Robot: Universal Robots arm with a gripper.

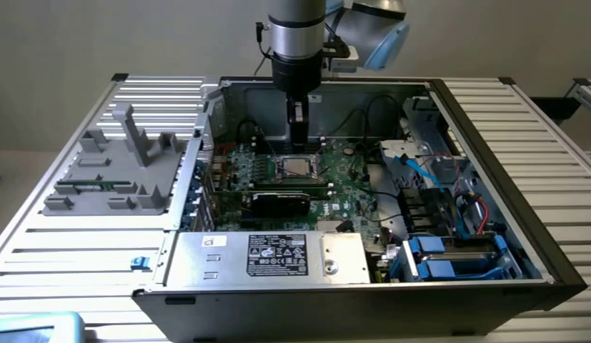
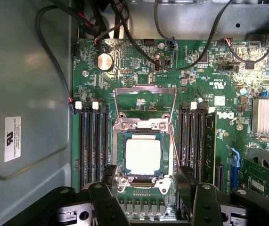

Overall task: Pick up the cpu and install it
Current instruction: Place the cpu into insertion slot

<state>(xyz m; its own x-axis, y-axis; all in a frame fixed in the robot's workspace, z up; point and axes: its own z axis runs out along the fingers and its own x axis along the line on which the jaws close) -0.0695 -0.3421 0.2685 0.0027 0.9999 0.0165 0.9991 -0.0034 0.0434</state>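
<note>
Plain wall (image 1: 104, 36), slatted metal table (image 1: 524, 136)

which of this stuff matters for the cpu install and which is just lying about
For the job: cpu, lying in the socket; raised load plate; gripper, open above them.
Just lying about: black card; power supply; coin battery; finned heatsink.

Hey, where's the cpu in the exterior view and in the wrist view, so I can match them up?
Exterior view: the cpu sits on the motherboard, just under the gripper.
Wrist view: the cpu lies between the memory slot banks.
Shared landmark: the metal socket frame around it.
</note>
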